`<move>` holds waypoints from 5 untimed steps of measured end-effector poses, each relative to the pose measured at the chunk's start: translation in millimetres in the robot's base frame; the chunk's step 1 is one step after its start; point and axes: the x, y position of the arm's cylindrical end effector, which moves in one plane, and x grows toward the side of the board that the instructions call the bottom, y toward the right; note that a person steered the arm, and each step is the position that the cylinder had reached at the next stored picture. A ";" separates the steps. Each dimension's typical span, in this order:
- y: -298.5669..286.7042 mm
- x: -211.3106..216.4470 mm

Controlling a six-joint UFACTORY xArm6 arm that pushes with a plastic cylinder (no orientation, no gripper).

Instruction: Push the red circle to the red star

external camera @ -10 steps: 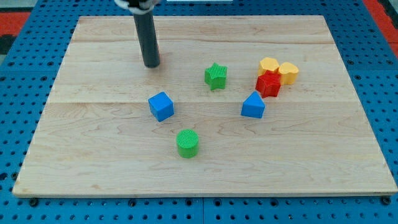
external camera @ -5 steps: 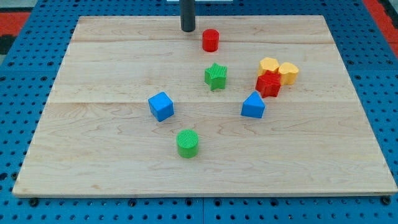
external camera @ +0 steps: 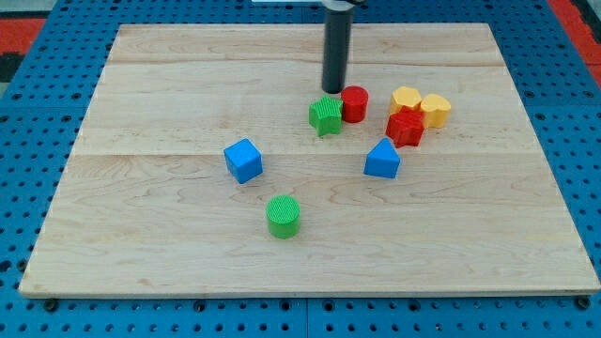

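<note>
The red circle (external camera: 354,103) is a short red cylinder on the wooden board, just right of the green star (external camera: 325,115) and nearly touching it. The red star (external camera: 406,127) lies a short way to its right and slightly lower, packed against two yellow blocks. My tip (external camera: 334,90) ends just above and left of the red circle, right behind the green star, close to both.
Two yellow blocks (external camera: 407,99) (external camera: 435,109) sit above the red star. A blue block (external camera: 382,159) lies below the red star. A blue cube (external camera: 243,160) and a green cylinder (external camera: 283,216) lie at the view's lower left of centre.
The red circle has slid right and down, from near the board's top to beside the green star. My tip moved right from the upper left and followed it down.
</note>
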 end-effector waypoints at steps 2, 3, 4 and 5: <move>39.0 55.7; 2.3 90.6; -25.8 108.6; -25.1 106.8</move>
